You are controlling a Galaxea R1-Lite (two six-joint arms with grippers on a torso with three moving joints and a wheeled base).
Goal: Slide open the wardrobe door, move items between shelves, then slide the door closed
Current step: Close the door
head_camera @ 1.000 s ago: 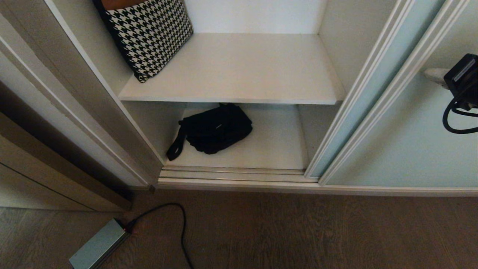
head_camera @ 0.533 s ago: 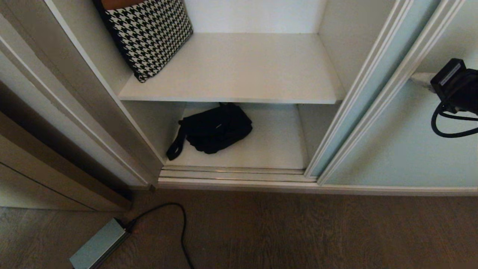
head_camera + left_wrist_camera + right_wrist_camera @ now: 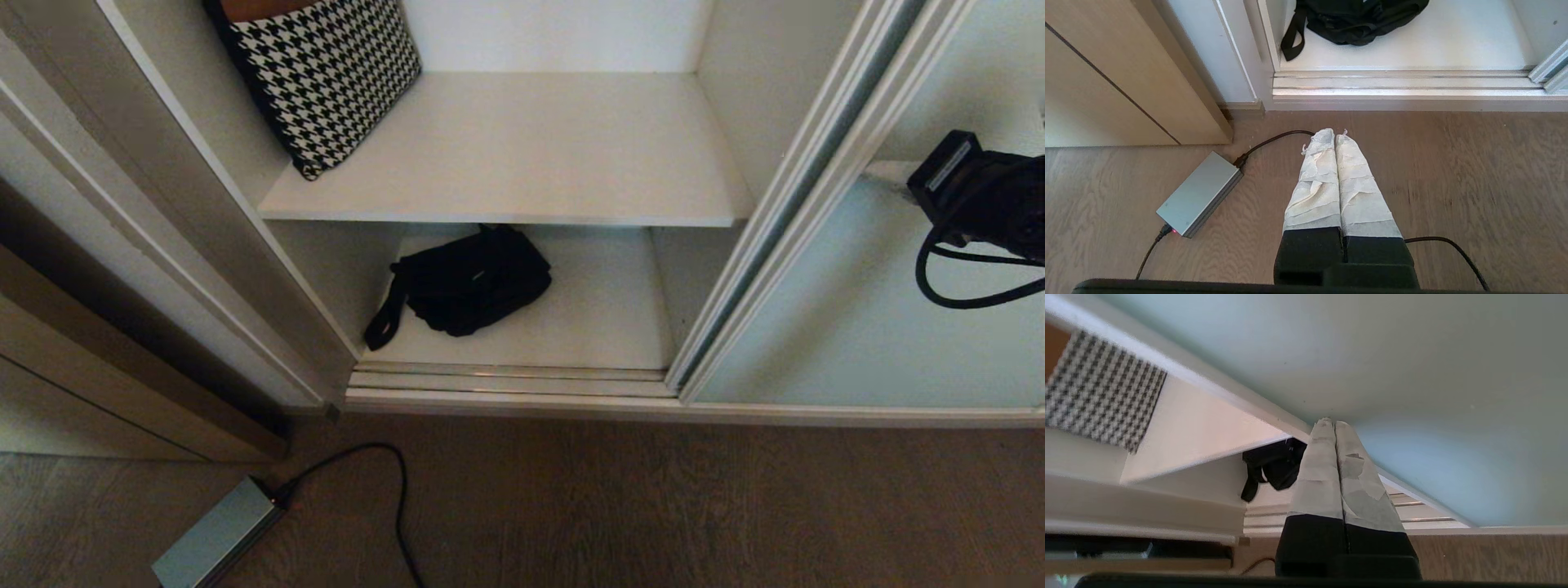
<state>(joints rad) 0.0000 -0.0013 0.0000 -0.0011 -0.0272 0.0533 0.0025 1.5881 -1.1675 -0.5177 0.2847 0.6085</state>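
Two frosted mint-green sliding wardrobe door [image 3: 857, 327] panels, cream-framed.

my left gripper [image 3: 1335, 136] has two long tapering fingers [image 3: 1314, 183] wrapped in creased off-white tape, frayed at the tips, set in blocky matte black bases. a thin black cable [image 3: 1449, 249] trails off beside the base. my right gripper [image 3: 1331, 424] is the same build, though its tape is greyer, with a patch peeling on one finger. from the head, my right wrist [image 3: 980, 200] is a black boxy housing with a pale label strip on one face and a thick black cable [image 3: 947, 282] looping under it.
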